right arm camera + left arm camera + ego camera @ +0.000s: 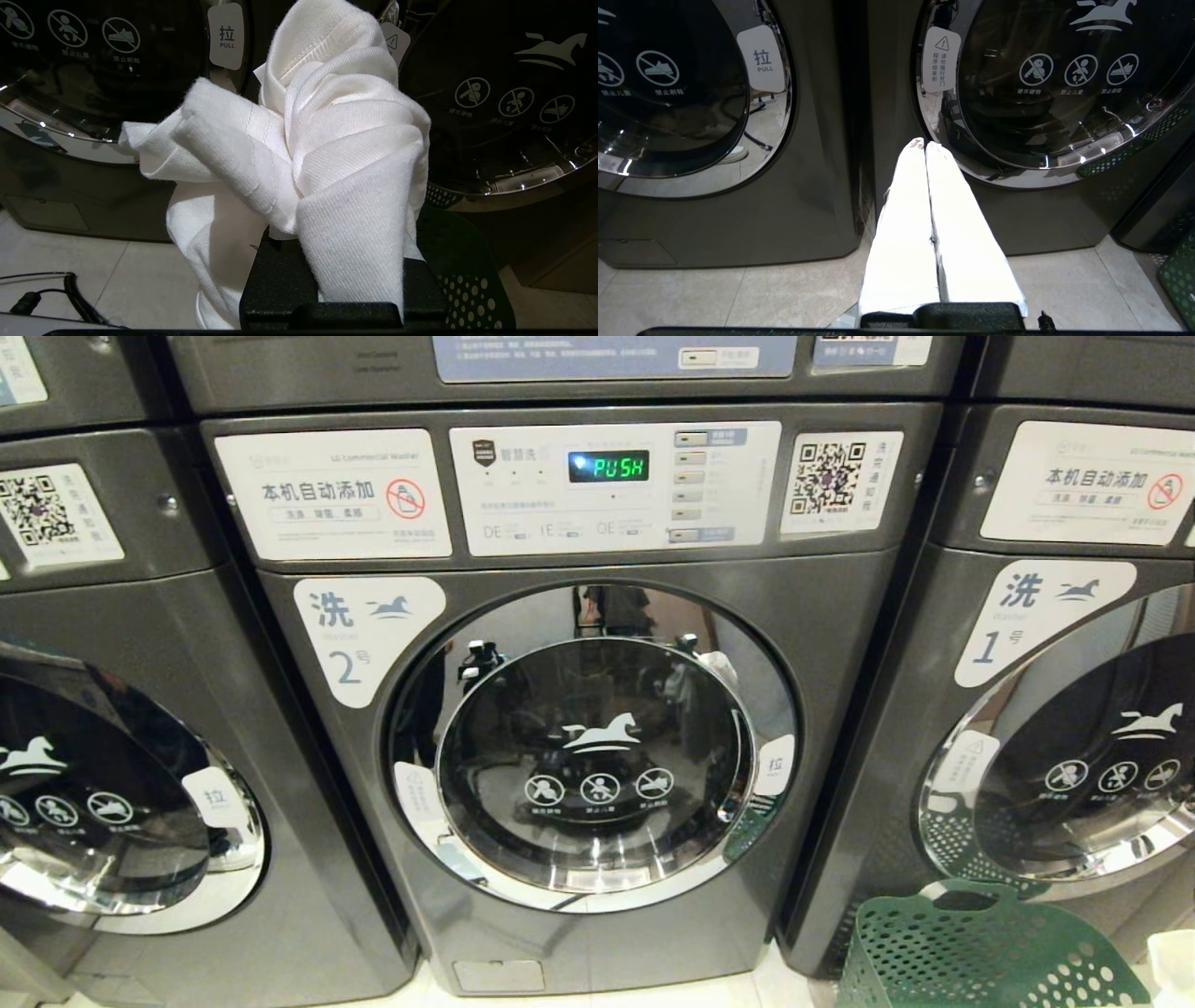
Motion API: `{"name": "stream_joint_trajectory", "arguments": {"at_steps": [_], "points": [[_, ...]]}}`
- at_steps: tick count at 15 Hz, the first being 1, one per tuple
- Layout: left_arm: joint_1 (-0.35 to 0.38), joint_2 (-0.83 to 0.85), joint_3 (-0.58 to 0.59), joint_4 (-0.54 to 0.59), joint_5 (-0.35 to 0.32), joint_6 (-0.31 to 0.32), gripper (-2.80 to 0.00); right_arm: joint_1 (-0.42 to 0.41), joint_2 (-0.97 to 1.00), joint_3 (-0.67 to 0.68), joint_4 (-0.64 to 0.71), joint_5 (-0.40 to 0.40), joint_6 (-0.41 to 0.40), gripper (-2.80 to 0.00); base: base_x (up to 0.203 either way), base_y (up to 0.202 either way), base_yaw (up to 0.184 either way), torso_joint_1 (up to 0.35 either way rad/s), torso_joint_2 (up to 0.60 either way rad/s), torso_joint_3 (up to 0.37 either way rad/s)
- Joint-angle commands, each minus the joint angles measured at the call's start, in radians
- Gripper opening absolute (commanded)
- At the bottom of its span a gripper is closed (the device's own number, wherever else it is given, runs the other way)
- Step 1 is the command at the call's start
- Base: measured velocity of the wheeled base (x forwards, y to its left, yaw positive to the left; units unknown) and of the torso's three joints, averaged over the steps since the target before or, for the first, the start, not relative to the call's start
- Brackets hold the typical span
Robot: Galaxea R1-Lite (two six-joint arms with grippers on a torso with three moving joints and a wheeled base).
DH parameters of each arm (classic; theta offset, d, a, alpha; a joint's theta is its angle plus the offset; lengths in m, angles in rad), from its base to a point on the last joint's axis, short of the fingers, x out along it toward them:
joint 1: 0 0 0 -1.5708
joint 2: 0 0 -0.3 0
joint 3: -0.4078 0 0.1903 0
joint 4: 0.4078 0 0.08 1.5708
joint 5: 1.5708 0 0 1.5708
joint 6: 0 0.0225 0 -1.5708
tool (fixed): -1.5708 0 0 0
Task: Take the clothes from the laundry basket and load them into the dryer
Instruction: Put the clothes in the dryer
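Gripping a bunched white garment (327,140) between its fingers, the right end effector (336,261) hung low in front of the row of machines, the cloth spilling over the fingers and hiding them in the right wrist view. Just beyond and below it sat the laundry basket (980,952), dark green with round holes in its sides, on the pale tiled floor (738,298) at the foot of the machine marked 1 (1074,709); what lay inside it could not be made out. On the other side, the left end effector (927,144) was clenched on nothing, its two white fingers (906,224) pressed together and pointing at the seam between two machines. A black coiled cable (70,294) lay on the tiles near the right arm. Farther back stood the centre machine, marked 2 (579,709), its round glass door (593,761) shut, a white pull tab (775,765) on the door's right edge. Above the door, the green display (609,466) on the control panel (616,485) read PUSH, with a QR-code sticker (826,478) beside it
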Motion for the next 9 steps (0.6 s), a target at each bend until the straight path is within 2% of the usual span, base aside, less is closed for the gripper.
{"name": "stream_joint_trajectory", "arguments": {"at_steps": [1, 3, 9], "points": [[0.0, 0.0, 0.002, 0.001, -0.001, 0.0, -2.8, 0.0, 0.001, 0.001, 0.0, 0.001, -0.001, -2.8, 0.0, 0.0, 0.0, 0.0, 0.0, 0.0], [0.0, 0.0, 0.002, 0.001, 0.0, 0.0, -2.8, 0.0, 0.001, 0.0, 0.0, 0.001, 0.002, -2.8, -0.009, 0.003, 0.086, 0.001, 0.0, 0.002], [0.0, 0.0, 0.002, 0.001, 0.001, 0.0, -2.8, 0.0, 0.001, 0.001, 0.0, 0.001, 0.005, -2.8, 0.001, -0.006, 0.172, 0.002, 0.01, 0.003]]}}
